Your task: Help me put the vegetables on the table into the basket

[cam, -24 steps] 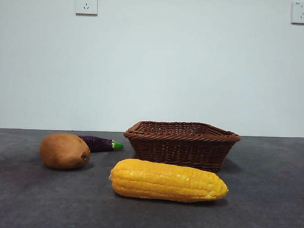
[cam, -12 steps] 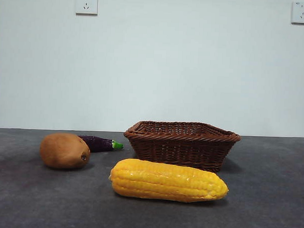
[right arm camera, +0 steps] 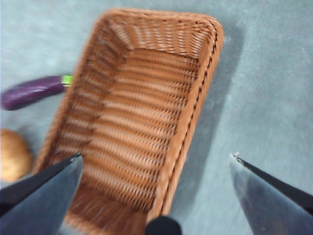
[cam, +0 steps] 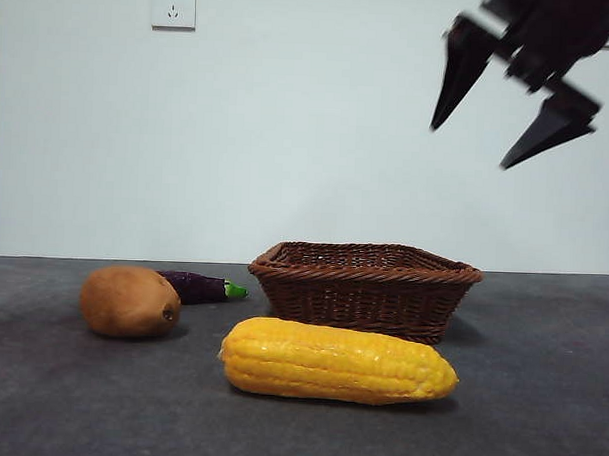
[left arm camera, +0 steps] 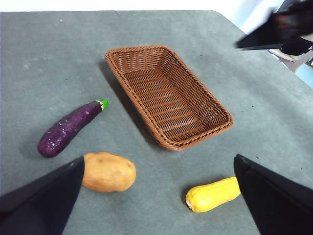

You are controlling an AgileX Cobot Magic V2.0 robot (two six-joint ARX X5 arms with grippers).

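Eggplant [cam: 194, 287] half hidden behind potato [cam: 130, 301]; right hand [cam: 498, 125] spread, blurred above basket [cam: 363, 290].

No readable text, labels, brands or numbers appear anywhere.

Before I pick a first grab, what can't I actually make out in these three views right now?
- Front view: the basket floor is hidden by its near wall; part of the eggplant sits behind the potato.
- Left wrist view: the corn cob is partly covered by a left gripper jaw.
- Right wrist view: motion-blurred; the potato is cut by the edge, the corn out of frame.
- Front view: the right gripper arm is cut off at the top.
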